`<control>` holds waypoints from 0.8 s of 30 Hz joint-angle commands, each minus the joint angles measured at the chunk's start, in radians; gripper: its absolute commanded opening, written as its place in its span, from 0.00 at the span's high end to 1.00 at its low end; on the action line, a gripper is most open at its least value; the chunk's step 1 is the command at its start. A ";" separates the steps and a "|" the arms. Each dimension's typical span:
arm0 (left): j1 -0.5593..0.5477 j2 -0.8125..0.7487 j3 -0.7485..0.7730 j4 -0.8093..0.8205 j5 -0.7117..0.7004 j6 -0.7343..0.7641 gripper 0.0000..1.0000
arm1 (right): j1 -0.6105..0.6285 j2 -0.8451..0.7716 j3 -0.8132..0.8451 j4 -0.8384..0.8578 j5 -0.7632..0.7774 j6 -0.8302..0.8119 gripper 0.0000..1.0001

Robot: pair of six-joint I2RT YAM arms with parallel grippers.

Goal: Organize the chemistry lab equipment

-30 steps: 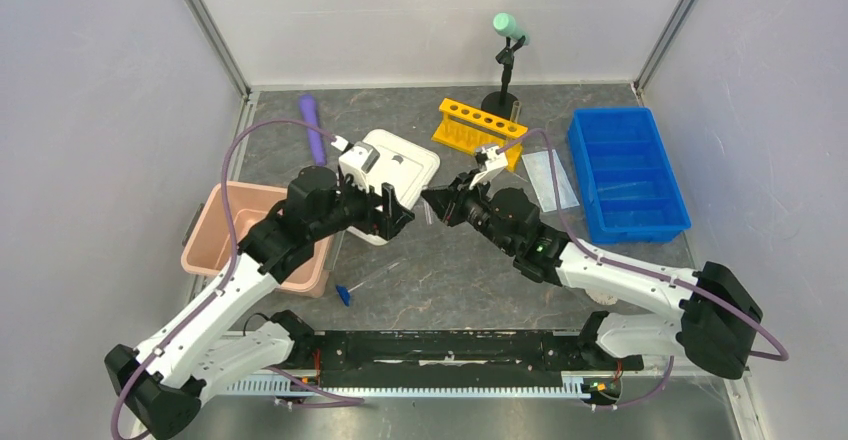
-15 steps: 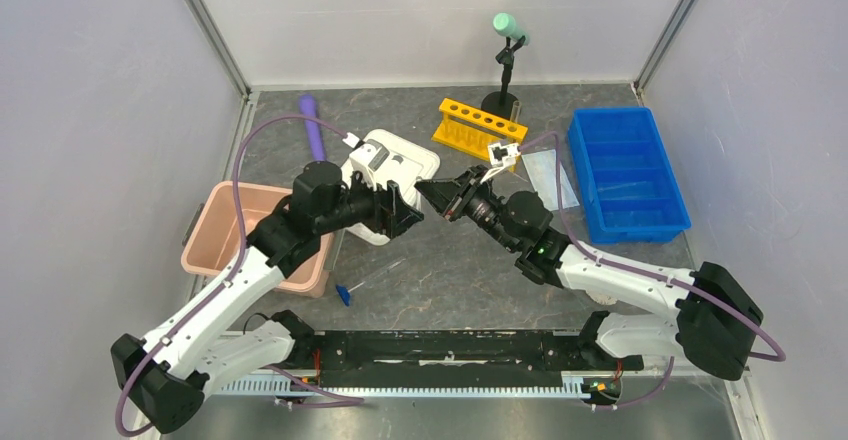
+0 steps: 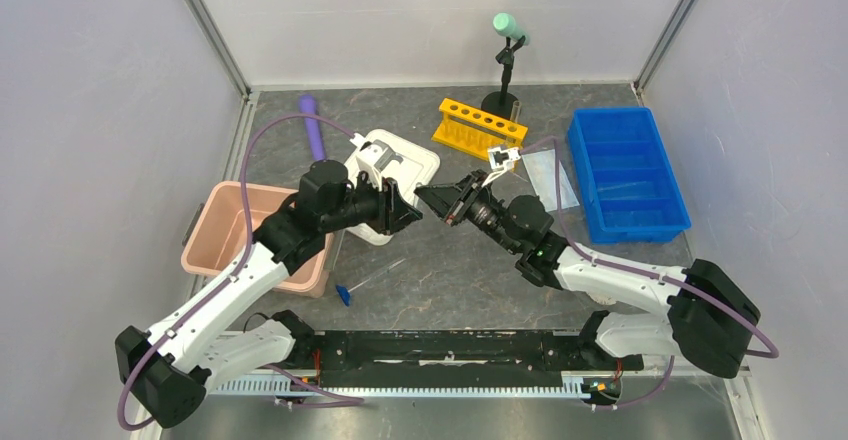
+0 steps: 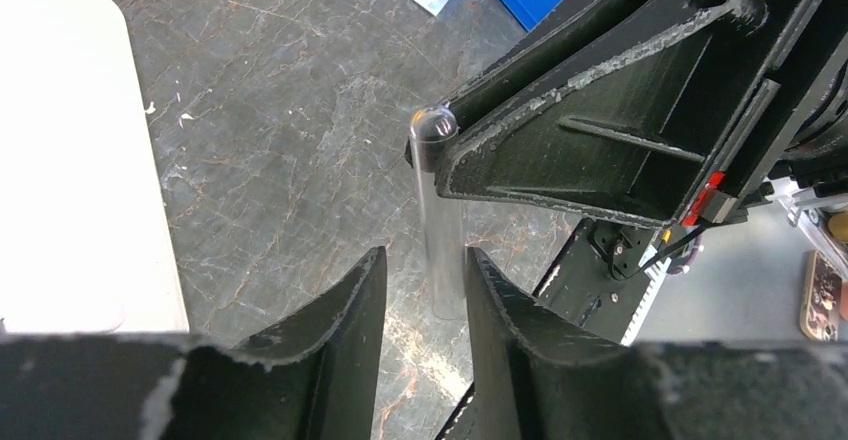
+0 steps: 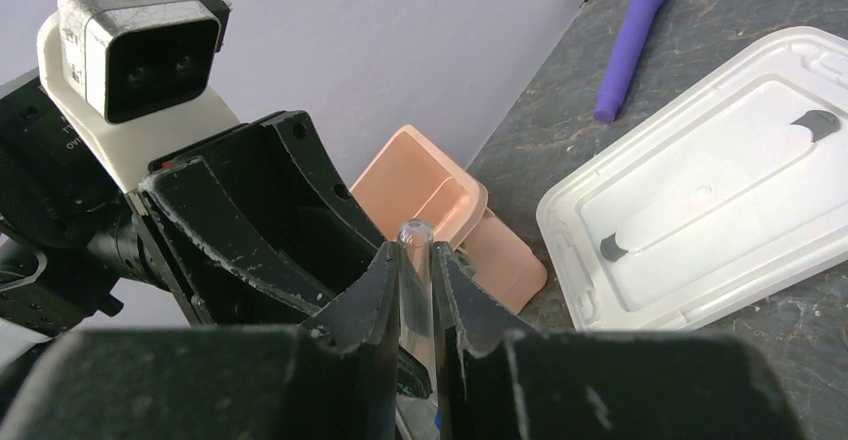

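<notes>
Closed on a clear tube (image 5: 412, 235): right tool (image 5: 412, 257), with the rounded end seen poking just past its fingertips. Set around the same tube, slightly open: left tool (image 4: 425, 257). A gap is seen between the tube and one finger, while the other finger looks to be in contact. Both tools are positioned tip to tip over mid-desk (image 3: 450, 260), and the tube is held off the surface. Just behind the left tool a white case (image 3: 405, 165) is located, with a pink bin (image 3: 225, 230) to its left. In front of the tools a blue-capped tube (image 3: 362, 283) is laid on the desk. Right of the right tool a mask (image 3: 552, 180) is laid beside a blue tray (image 3: 625, 170). Further back a yellow rack (image 3: 478, 125) is placed.
</notes>
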 commanded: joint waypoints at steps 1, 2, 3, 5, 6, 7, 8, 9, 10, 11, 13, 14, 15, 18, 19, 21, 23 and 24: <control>0.000 0.007 0.017 0.023 -0.036 0.009 0.61 | -0.009 -0.030 -0.023 0.057 -0.076 -0.002 0.81; 0.002 0.010 0.022 0.015 -0.050 0.014 0.62 | -0.012 -0.033 -0.026 0.054 -0.087 -0.006 0.81; 0.001 0.013 0.024 0.005 -0.057 0.019 0.62 | -0.013 -0.037 -0.031 0.054 -0.095 -0.007 0.81; 0.001 0.020 0.033 -0.009 -0.058 0.028 0.63 | -0.014 -0.043 -0.043 0.059 -0.106 -0.010 0.81; 0.001 0.022 0.032 -0.009 -0.056 0.029 0.63 | -0.015 -0.046 -0.050 0.064 -0.109 -0.012 0.81; 0.001 0.023 0.031 -0.010 -0.057 0.028 0.63 | -0.016 -0.050 -0.056 0.067 -0.114 -0.013 0.81; 0.001 0.024 0.031 -0.010 -0.058 0.028 0.63 | -0.017 -0.052 -0.061 0.071 -0.115 -0.013 0.81; 0.001 0.026 0.031 -0.012 -0.061 0.028 0.63 | -0.019 -0.054 -0.066 0.076 -0.120 -0.015 0.81; 0.001 0.026 0.031 -0.013 -0.064 0.029 0.63 | -0.020 -0.057 -0.069 0.077 -0.123 -0.017 0.81; 0.001 0.026 0.031 -0.015 -0.065 0.029 0.63 | -0.021 -0.059 -0.071 0.076 -0.124 -0.020 0.81; 0.001 0.028 0.031 -0.019 -0.068 0.030 0.63 | -0.022 -0.063 -0.075 0.073 -0.127 -0.030 0.81; 0.001 0.028 0.031 -0.020 -0.068 0.029 0.63 | -0.022 -0.065 -0.078 0.075 -0.127 -0.035 0.81; 0.001 0.027 0.031 -0.021 -0.068 0.028 0.62 | -0.022 -0.067 -0.080 0.077 -0.126 -0.045 0.81; 0.001 0.028 0.031 -0.020 -0.062 0.026 0.57 | -0.022 -0.067 -0.084 0.094 -0.119 -0.078 0.82; 0.001 0.028 0.031 -0.022 -0.060 0.025 0.54 | -0.022 -0.066 -0.084 0.098 -0.114 -0.096 0.82; 0.001 0.028 0.032 -0.022 -0.056 0.024 0.46 | -0.022 -0.060 -0.081 0.106 -0.095 -0.137 0.82; 0.001 0.028 0.032 -0.024 -0.054 0.021 0.39 | -0.022 -0.052 -0.074 0.098 -0.063 -0.193 0.82; 0.001 0.029 0.036 -0.030 -0.055 0.021 0.32 | -0.023 -0.049 -0.066 0.094 -0.051 -0.223 0.82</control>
